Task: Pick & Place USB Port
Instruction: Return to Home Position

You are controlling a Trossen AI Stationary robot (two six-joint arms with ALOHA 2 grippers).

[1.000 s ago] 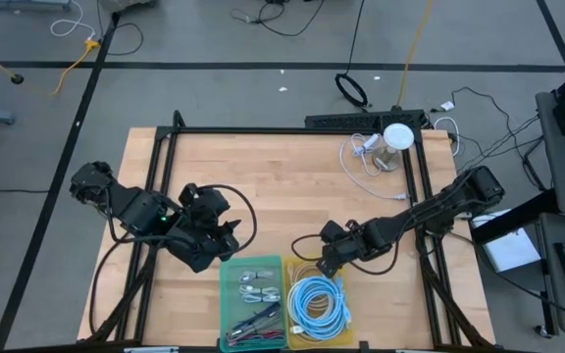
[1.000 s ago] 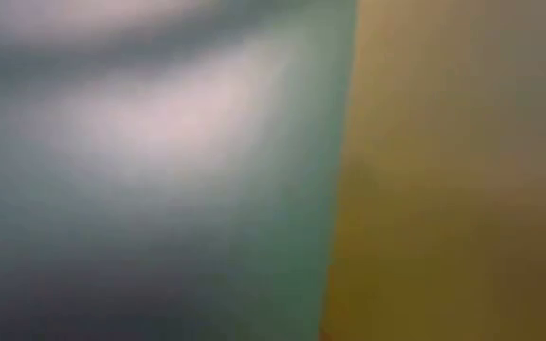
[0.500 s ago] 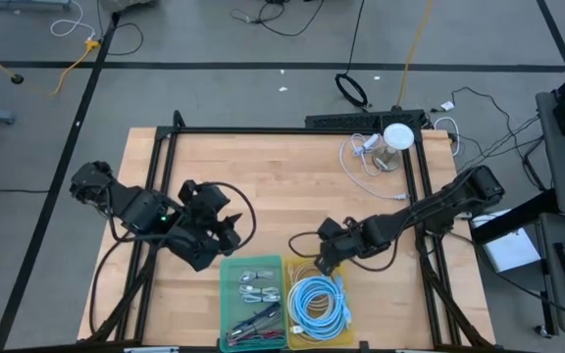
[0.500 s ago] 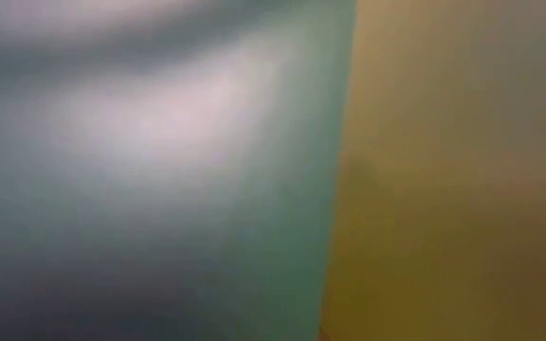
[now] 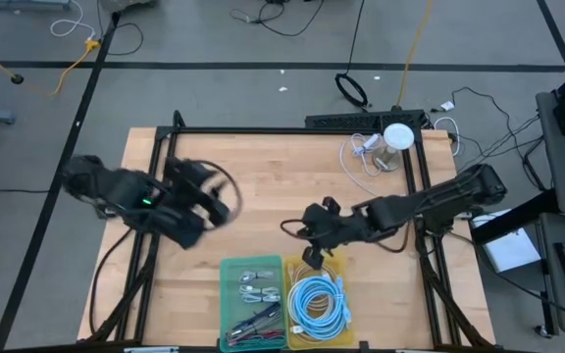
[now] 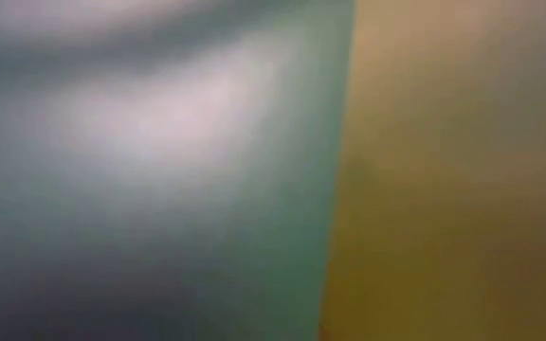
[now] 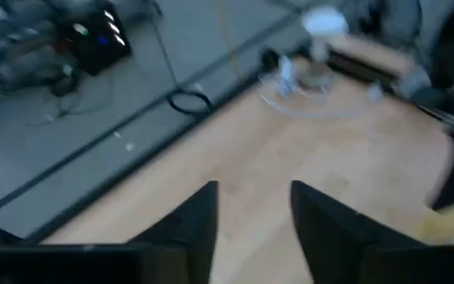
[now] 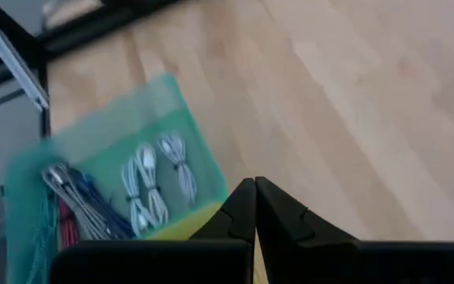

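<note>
A green bin (image 5: pixel 228 294) at the table's near edge holds small white cable bundles (image 8: pixel 154 183) and red, blue and black leads (image 8: pixel 73 209). Beside it on the right, a yellow bin (image 5: pixel 349 306) holds a coiled pale blue cable (image 5: pixel 317 302). I cannot single out a USB port. My right gripper (image 5: pixel 312 257) hangs shut above the yellow bin's far end, and nothing shows between its fingers (image 8: pixel 254 189). My left gripper (image 5: pixel 226 206) stands open over bare wood, left of and beyond the green bin, with nothing between its fingers (image 7: pixel 254 209).
A white round-topped stand (image 5: pixel 397 137) with a loose white cord (image 5: pixel 361 157) sits at the far right. A black power strip (image 5: pixel 361 121) lies along the far edge. Black frame rails (image 5: pixel 160 176) run down both sides. The bins' walls (image 6: pixel 254 170) fill the low view.
My right gripper has risen from the yellow bin's far end and shifted a little toward the table's left, still shut. My left gripper has drawn away from the green bin toward the far edge and tipped more level.
</note>
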